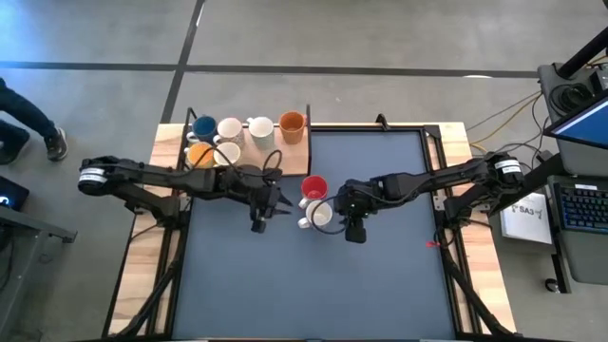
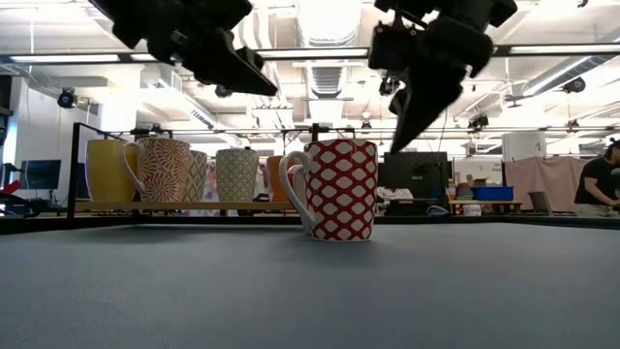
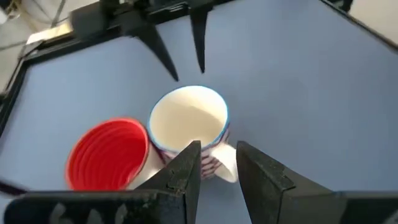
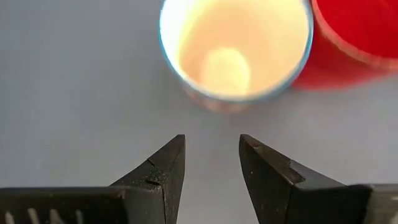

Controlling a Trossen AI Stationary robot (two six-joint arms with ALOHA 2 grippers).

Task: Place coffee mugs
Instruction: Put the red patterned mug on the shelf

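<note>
High view: dark blue mat (image 1: 380,275) on wooden table (image 1: 480,275), concrete floor; both end effectors (image 1: 258,220) (image 1: 354,231) spread, empty.

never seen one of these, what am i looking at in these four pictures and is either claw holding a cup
This is a two-armed robot at a table with a dark mat. One picture looks straight down, one looks level across the tabletop, and two come from cameras on the wrists.

In the middle stand two mugs side by side: a red mug and a white mug. Six more mugs sit on a wooden tray at the far left corner.

The left gripper hovers just left of the pair and the right gripper just right of it. Both are open, and neither holds anything.
</note>
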